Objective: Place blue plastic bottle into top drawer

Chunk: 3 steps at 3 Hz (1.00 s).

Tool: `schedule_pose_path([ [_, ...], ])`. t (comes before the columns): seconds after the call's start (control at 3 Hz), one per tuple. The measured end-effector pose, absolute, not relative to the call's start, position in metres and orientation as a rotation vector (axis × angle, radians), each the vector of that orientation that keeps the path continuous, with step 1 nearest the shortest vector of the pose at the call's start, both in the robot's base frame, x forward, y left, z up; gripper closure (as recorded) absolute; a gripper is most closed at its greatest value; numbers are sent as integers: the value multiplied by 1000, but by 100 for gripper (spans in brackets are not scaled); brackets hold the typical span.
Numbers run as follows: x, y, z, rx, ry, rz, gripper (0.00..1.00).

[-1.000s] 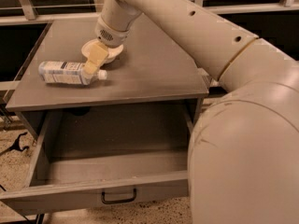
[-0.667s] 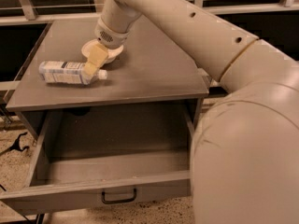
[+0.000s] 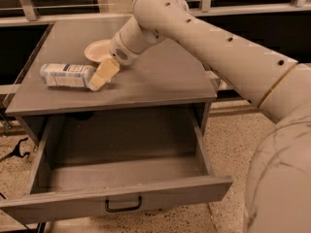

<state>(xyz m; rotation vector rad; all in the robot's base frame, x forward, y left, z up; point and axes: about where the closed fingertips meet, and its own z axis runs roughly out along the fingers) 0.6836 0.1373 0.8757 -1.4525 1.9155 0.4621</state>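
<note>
Grey desk (image 3: 160,79), speckled floor (image 3: 233,135) below.
1. Bottle (image 3: 65,75): on desk top, left side, nr front edge; lying on its side, label up, cap end to the right.
2. Bowl (image 3: 96,50): white, behind bottle, apart from it; partly hidden by wrist.
3. Gripper (image 3: 99,77): low over desk at bottle's cap end; cream fingers (image 3: 108,69) open, not clamped on that end.
4. Arm (image 3: 214,47): cream, enters from right.
5. Drawer (image 3: 170,195): under desk top, pulled open; dark bar handle (image 3: 123,206) at front ctr.
</note>
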Motion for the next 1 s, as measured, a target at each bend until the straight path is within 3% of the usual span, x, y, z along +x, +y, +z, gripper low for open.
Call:
schedule_pose_path([
  [1.0, 686, 142, 870, -1450, 1898, 512, 2],
])
